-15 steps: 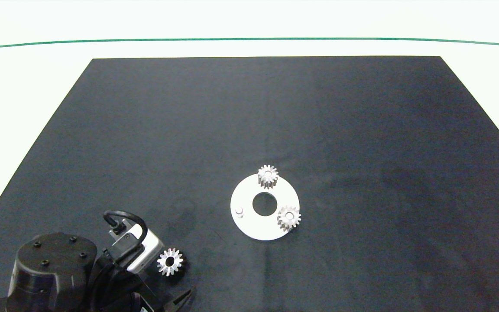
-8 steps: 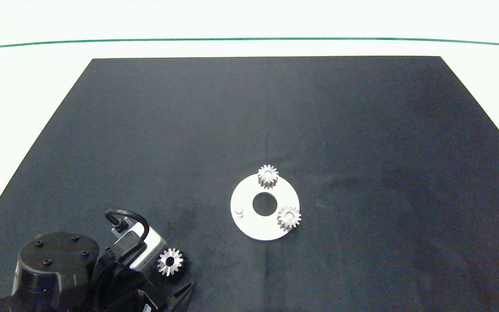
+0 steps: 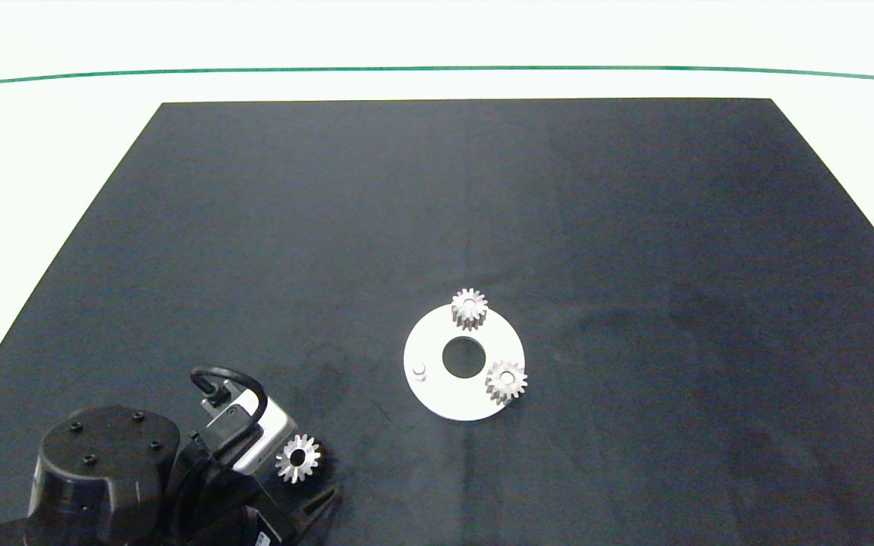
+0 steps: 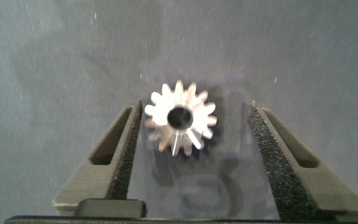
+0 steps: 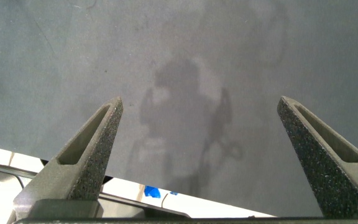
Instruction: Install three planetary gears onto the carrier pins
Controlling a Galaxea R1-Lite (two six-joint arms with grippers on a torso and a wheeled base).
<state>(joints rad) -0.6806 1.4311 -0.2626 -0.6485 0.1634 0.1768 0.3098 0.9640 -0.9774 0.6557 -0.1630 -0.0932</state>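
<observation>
Your left gripper [image 4: 194,115] stands spread around the loose gear [image 4: 180,126], neither finger [image 4: 118,149] touching its teeth; your right gripper [image 5: 199,106] hangs wide open, holding nothing.

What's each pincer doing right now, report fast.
Left pincer: open, straddling the loose gear on the mat, not gripping it.
Right pincer: open, holding nothing, parked at the mat's right edge.

No legible text, labels, brand marks, numbers or signs in any view. A small white patch on the left arm's housing [image 3: 258,538], at the head view's lower edge, is cut off and too small to read.
</observation>
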